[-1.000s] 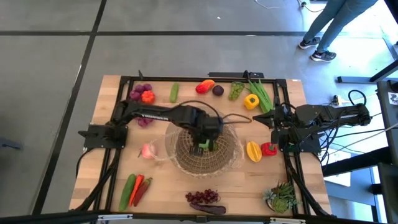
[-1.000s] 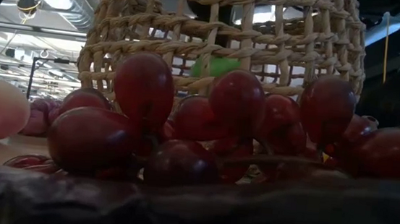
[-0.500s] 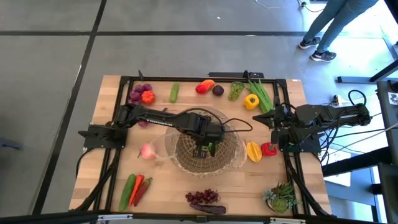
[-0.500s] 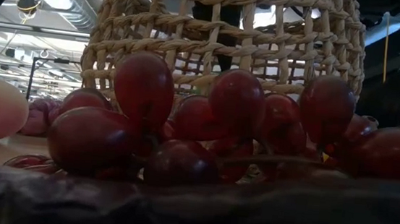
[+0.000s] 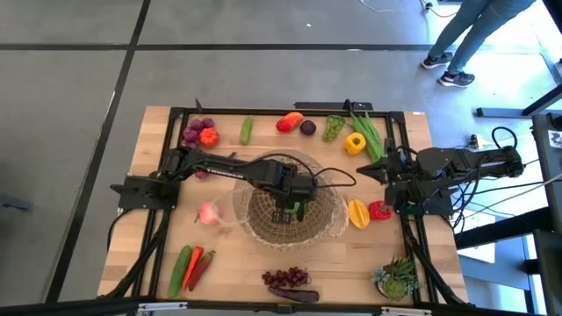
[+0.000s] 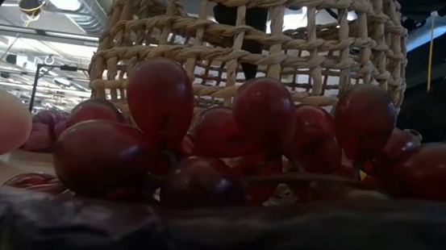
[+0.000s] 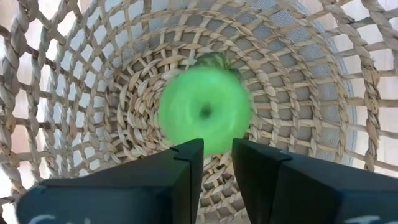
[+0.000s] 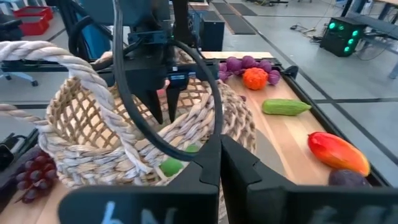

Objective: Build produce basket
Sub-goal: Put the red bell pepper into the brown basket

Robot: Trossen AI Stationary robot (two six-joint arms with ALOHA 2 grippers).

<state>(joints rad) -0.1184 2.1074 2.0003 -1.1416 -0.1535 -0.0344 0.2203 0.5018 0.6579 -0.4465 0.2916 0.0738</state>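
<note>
The tan woven basket [image 5: 244,209] stands mid-table, and the low view shows its wall [image 6: 175,24]. My left gripper [image 7: 217,147] points down into it from above, its fingers a little apart with nothing between them; it also shows in the high view [image 5: 286,207] and in the right wrist view [image 8: 165,116]. Below it a round green produce piece [image 7: 204,111] lies on the basket's floor [image 5: 298,211], blurred. My right gripper [image 8: 221,149] waits shut at the table's right side [image 5: 383,168].
Loose produce rings the basket: purple grapes [image 5: 198,130], cucumber [image 5: 247,131], yellow pepper [image 5: 355,143], green stalks [image 5: 369,133], a red piece [image 5: 379,210], chillies [image 5: 200,266], red grapes [image 5: 285,277]. A potted plant [image 5: 397,279] stands near right. A person [image 5: 457,44] stands beyond the table.
My left gripper has sunk a little deeper into the basket. The green piece, seen high through the basket wall in the low view a second ago, has dropped out of sight there and now lies on the basket's floor.
</note>
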